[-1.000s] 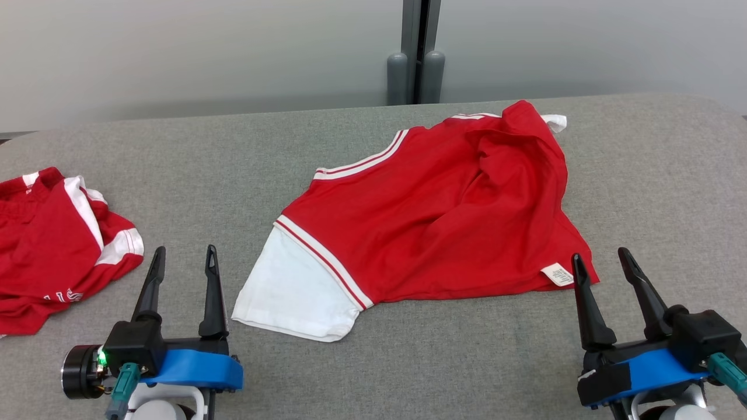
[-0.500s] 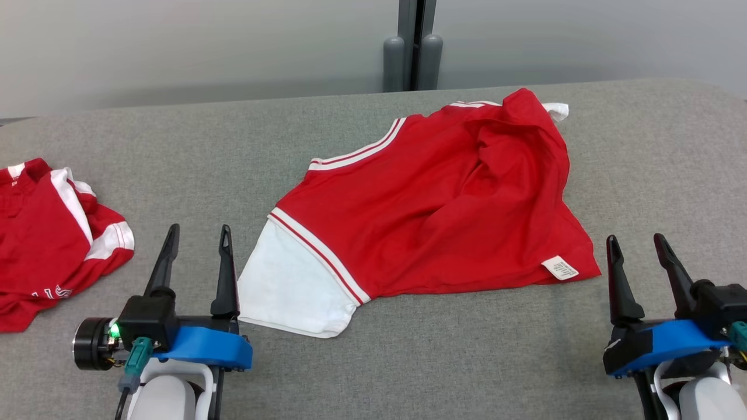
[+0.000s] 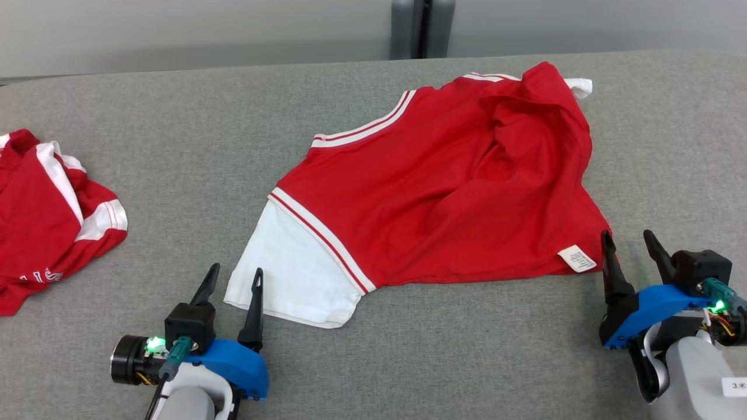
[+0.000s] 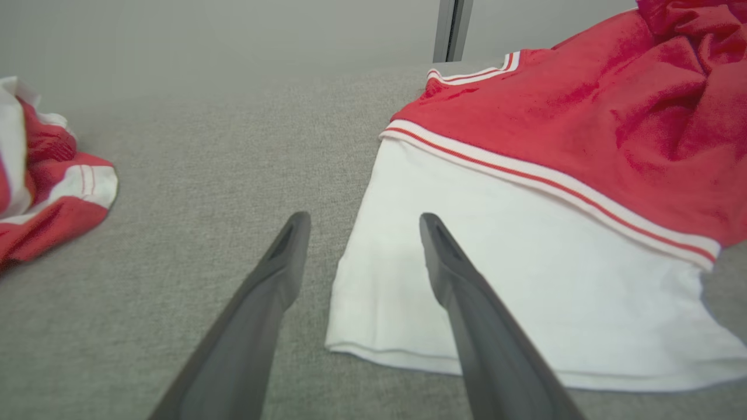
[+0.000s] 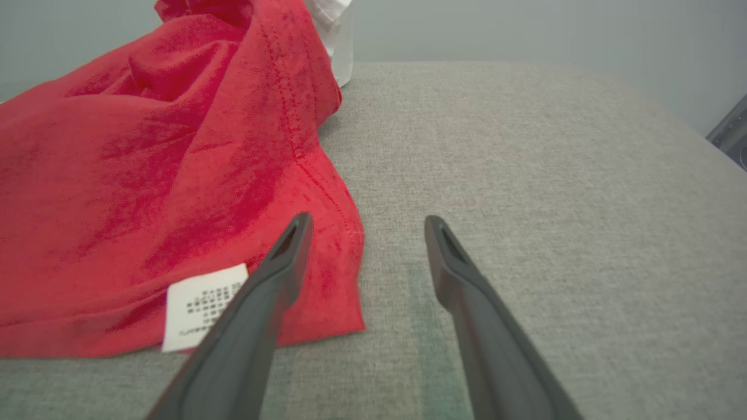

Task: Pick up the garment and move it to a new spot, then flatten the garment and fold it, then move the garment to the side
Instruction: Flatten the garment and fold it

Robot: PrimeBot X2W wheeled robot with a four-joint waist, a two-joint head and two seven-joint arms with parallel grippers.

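The garment (image 3: pixel 443 192) is a red shirt with white striped trim, spread with wrinkles over the middle of the grey table (image 3: pixel 175 146). Its white sleeve (image 3: pixel 292 280) points toward me. My left gripper (image 3: pixel 237 269) stands open at the sleeve's near left corner. In the left wrist view the left gripper (image 4: pixel 363 219) straddles the sleeve (image 4: pixel 525 251) edge, one finger over white cloth. My right gripper (image 3: pixel 627 234) is open beside the red hem corner with the white label (image 3: pixel 576 258). In the right wrist view the right gripper (image 5: pixel 367 219) has its left finger over the hem (image 5: pixel 146 175) next to the label (image 5: pixel 201 303).
A second red and white garment (image 3: pixel 46 221) lies crumpled at the table's left edge, also seen as a bundle (image 4: pixel 41 181) in the left wrist view. A pale wall with a grey post (image 3: pixel 421 26) stands behind the table. Bare grey cloth lies right of the shirt.
The head camera has tilted down. My left gripper has moved right, up to the white sleeve's corner. My right gripper has come down to the labelled hem corner. Both remain open.
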